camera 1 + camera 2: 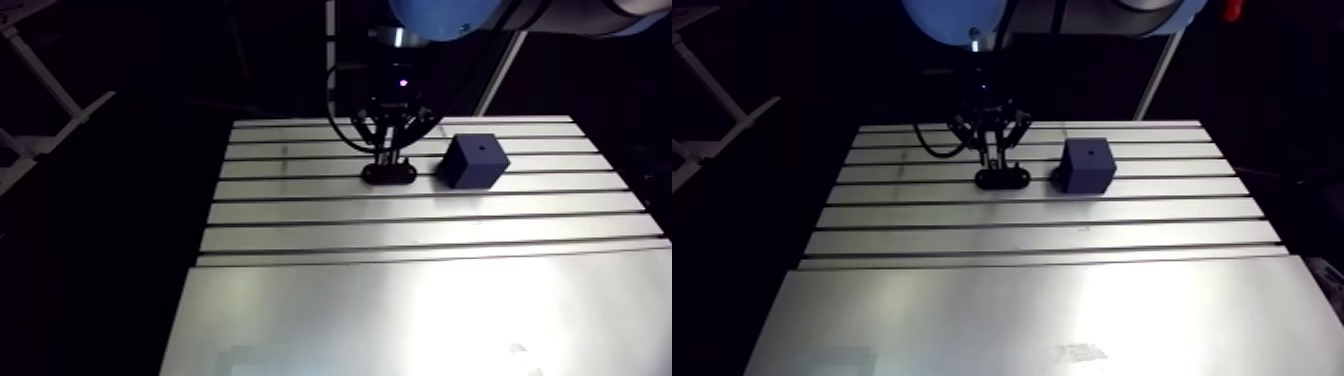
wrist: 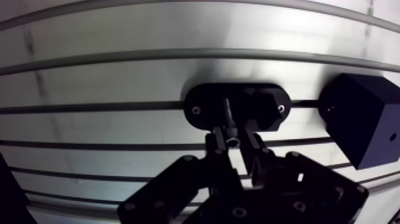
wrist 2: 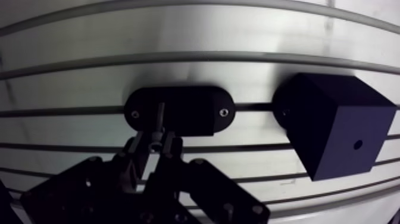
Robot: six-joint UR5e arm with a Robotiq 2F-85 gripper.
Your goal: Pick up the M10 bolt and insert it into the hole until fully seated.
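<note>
A thin dark M10 bolt stands upright in a black oval holder on the slotted table. My gripper comes straight down over the holder. Its two fingers are drawn in close on either side of the bolt's head, shut on it, and the shank is still down in the holder. A dark blue cube sits just beside the holder, a small gap away. The cube has a small round hole in its upper face.
The slotted aluminium table runs toward the camera and becomes a smooth bright plate. Two small screws mark the holder's ends. Beyond the table's left edge is dark floor.
</note>
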